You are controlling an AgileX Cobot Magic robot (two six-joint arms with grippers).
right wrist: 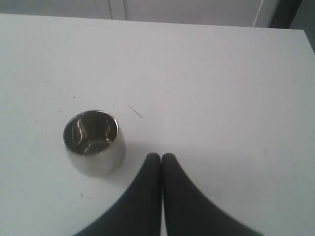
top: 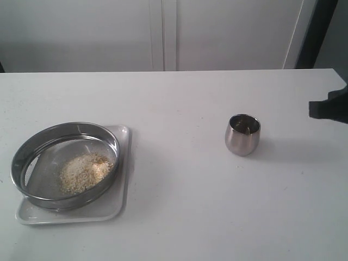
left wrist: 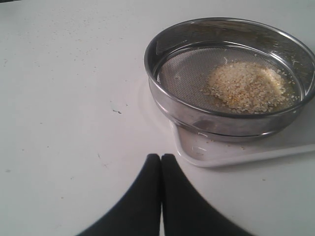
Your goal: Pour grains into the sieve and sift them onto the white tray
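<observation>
The sieve point(top: 32, 147) point(left wrist: 187, 44), wide with a steel rim, rests on the white tray point(top: 120, 163) point(left wrist: 236, 152) at the table's left. A heap of pale and golden grains point(top: 84, 173) point(left wrist: 246, 86) lies on its mesh. The small steel cup point(top: 242, 134) point(right wrist: 93, 142) stands upright right of centre and looks empty. My left gripper point(left wrist: 161, 156) is shut with nothing in it, a short way from the tray's corner. My right gripper point(right wrist: 161, 155) is shut and empty beside the cup; its arm point(top: 329, 107) shows dark at the right edge.
The white table point(top: 179, 217) carries only the tray with the sieve and the cup. A pale wall with vertical panel lines point(top: 163, 32) stands behind the far edge.
</observation>
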